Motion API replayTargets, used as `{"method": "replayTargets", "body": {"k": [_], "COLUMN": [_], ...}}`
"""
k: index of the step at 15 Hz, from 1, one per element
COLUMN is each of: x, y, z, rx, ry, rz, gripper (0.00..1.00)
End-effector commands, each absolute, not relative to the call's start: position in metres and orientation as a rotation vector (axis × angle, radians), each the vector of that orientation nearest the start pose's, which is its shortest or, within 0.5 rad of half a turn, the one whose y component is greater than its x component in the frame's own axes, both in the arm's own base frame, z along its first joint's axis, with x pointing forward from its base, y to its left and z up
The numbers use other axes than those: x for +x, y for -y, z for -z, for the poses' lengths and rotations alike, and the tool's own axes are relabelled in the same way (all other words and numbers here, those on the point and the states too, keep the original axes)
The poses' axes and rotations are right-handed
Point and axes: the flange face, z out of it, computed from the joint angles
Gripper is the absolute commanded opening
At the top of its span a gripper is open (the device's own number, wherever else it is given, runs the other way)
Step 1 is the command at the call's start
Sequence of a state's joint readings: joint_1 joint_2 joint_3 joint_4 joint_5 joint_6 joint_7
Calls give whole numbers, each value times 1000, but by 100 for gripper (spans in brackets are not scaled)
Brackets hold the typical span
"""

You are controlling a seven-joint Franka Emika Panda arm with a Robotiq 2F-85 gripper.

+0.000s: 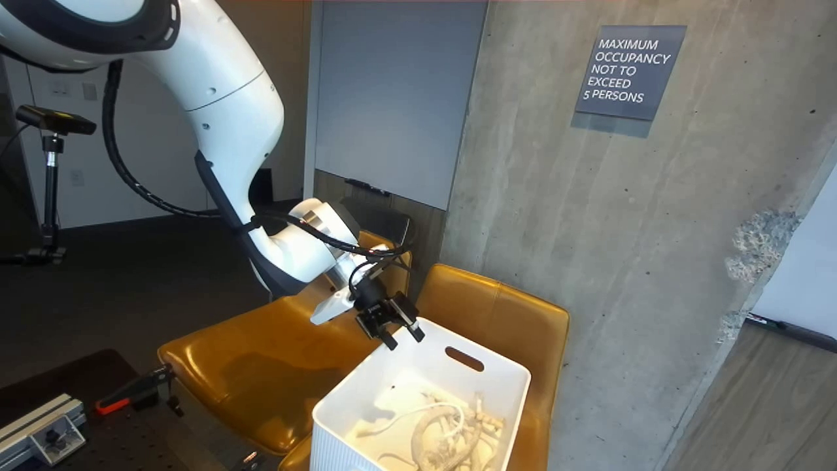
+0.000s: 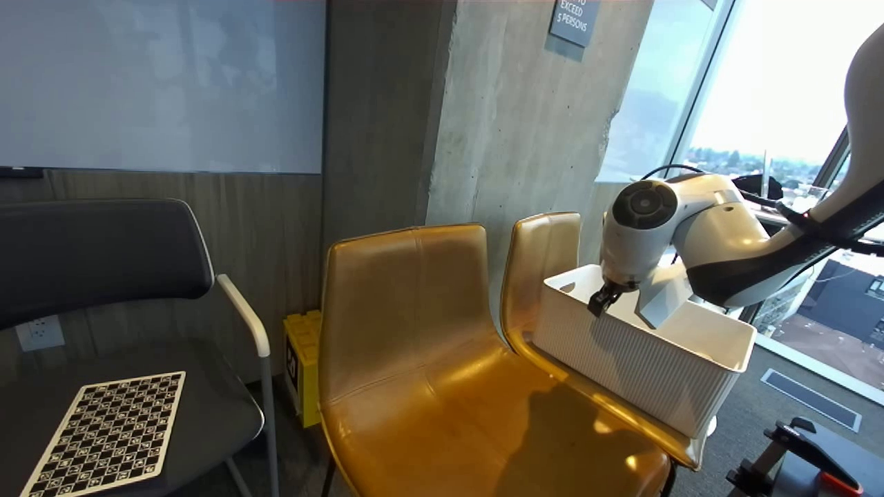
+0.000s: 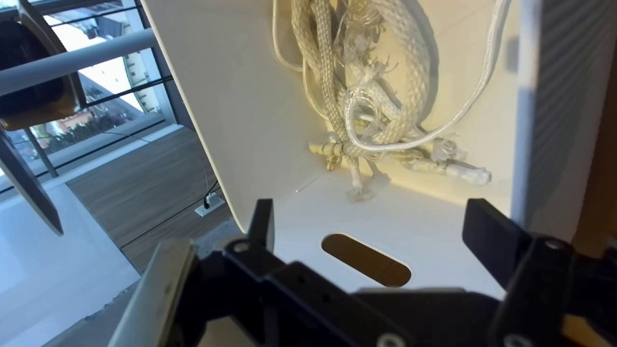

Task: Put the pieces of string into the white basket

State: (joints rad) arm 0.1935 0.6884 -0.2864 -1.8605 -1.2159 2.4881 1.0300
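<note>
The white basket point(image 1: 507, 366) stands tilted in view on a tan chair; it also shows in an exterior view point(image 2: 608, 352) and the wrist view point(image 3: 231, 115). The pieces of string point(image 1: 448, 435), a tangle of cream-white cords, lie inside on its floor; they fill the upper middle of the wrist view point(image 3: 371, 96). The basket's wall hides them in an exterior view. My gripper point(image 1: 405, 339) is open and empty above the basket's rim near one corner; it also shows in an exterior view point(image 2: 599, 307). In the wrist view its fingers point(image 3: 370, 207) are wide apart, with the slot handle seen between them.
A second tan chair point(image 2: 414, 304) stands beside the basket's chair. A concrete wall point(image 1: 628, 216) rises behind. A grey chair point(image 2: 103, 262) holds a patterned board point(image 2: 107, 428). A yellow box point(image 2: 304, 366) is on the floor. A clamp point(image 1: 137, 391) sits at a dark table's edge.
</note>
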Motion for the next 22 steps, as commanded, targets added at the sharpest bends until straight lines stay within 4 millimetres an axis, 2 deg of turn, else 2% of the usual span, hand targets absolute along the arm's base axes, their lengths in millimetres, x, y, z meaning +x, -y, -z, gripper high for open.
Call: {"method": "replayTargets", "body": {"k": [1,4,6,10,12,14,15,17,22], "x": [621,626,634,652,657,655,658,658,657], "y": [42,41,37,33,32,28,31,28,27], "z": [-162,-186,-225,-317,-343,-350,-347,-350,-346], "rx": [2352,2374,2385,2407,2488,2610,2533,2588,2597], "ry": [12,33,56,107,115,96,120,99,96], "rz": [-364,-400,-460,-597,-587,-499,-566,-535,-524], "gripper": [100,100,100,100,100,100,100,100,100]}}
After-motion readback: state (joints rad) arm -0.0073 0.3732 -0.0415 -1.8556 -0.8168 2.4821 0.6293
